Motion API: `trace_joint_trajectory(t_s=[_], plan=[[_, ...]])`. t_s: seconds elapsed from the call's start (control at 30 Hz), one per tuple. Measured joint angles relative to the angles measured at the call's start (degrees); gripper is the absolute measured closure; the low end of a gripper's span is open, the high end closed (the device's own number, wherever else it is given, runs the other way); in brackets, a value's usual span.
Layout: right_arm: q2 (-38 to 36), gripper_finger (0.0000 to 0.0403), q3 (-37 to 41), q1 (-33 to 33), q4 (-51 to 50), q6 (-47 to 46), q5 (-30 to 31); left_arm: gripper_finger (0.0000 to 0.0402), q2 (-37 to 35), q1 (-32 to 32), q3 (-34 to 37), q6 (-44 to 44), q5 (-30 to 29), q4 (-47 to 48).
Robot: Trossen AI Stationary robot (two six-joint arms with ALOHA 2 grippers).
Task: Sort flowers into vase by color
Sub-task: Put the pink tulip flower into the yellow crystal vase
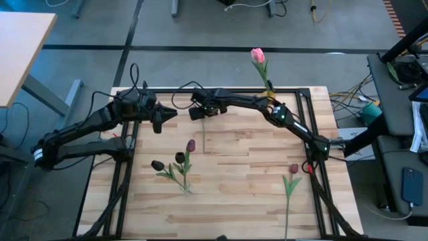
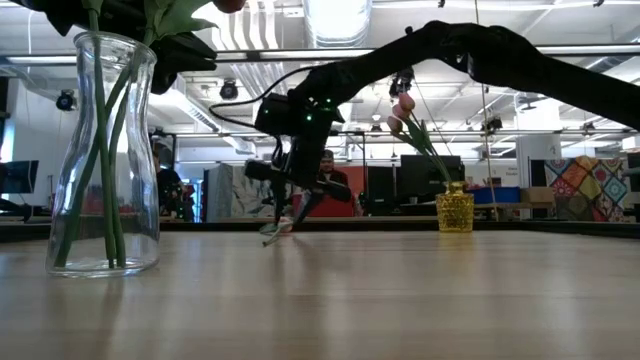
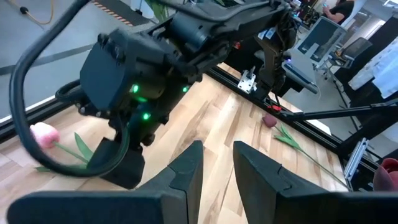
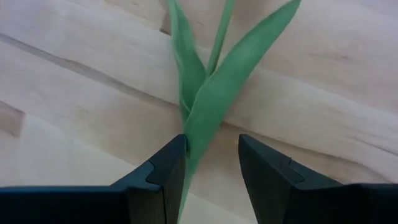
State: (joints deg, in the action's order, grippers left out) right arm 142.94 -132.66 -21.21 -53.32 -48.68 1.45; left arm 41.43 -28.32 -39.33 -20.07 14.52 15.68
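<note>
**Right gripper over a pink tulip at the table's far side**

Glass vase [image 2: 103, 155] stands closest to the low cam, green stems inside, dark blooms at its mouth.

Table [image 1: 241, 201]: light wood planks, black frame round it.

Left arm [image 1: 87, 130] reaches in from the left edge; left gripper [image 1: 166, 115] hovers at the far-left part of the table, fingers [image 3: 186, 171] parted, nothing between them, pointing toward the right gripper.

Right arm [image 1: 294, 127] stretches from the right edge across the far side. Right gripper [image 1: 196, 112] is low over the wood, jaws apart; green leaves [image 4: 208, 87] and stem of a tulip lie just ahead of its tips, not clamped. Left wrist cam shows that pink tulip [image 3: 45, 135] lying on the wood beside the gripper.

Yellow vase [image 2: 455, 212] w/ pink tulips [image 2: 402, 112] sits at the far edge, near the right arm.

Three maroon tulips [image 1: 177, 161] stand clustered in the glass vase mid-table, stems crossing. One more maroon tulip [image 1: 293, 169] lies alone near the right edge, stem running toward the near side.
</note>
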Motion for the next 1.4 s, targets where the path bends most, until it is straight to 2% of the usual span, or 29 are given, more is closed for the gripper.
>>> trace_joint_trajectory(t_s=[0.17,0.27,0.37,0.53,0.73,1.03,1.23,1.4], plan=[[1.8,0.0265,0.0,0.6,1.4,-1.0,-1.7,0.0327,0.0,0.0,0.0,0.0,1.1,0.1],[2.0,0.0276,0.0,1.1,1.3,0.2,-0.4,0.0327,0.0,0.0,0.0,0.0,1.1,0.4],[2.0,0.0307,0.0,1.5,1.4,1.7,0.1,0.0327,-0.1,0.0,0.0,0.0,1.2,0.4],[2.0,0.0381,0.0,1.6,1.6,4.8,-0.1,0.0327,-0.1,0.0,0.0,0.0,1.2,0.4],[-0.3,0.0388,-0.7,1.8,2.0,9.3,-1.5,0.0327,-0.1,0.0,0.0,0.0,1.2,0.4],[-11.9,0.0393,0.4,1.7,2.6,18.7,1.3,0.0327,-0.2,0.0,0.0,-0.2,1.1,-1.0],[-21.9,0.0393,9.5,1.7,7.6,27.5,1.5,0.0327,-0.2,0.0,-0.1,-0.4,1.0,-4.1],[-32.9,0.0393,26.3,1.7,16.9,31.6,0.8,0.0327,-0.2,0.0,-0.1,-1.0,1.0,-5.0]])
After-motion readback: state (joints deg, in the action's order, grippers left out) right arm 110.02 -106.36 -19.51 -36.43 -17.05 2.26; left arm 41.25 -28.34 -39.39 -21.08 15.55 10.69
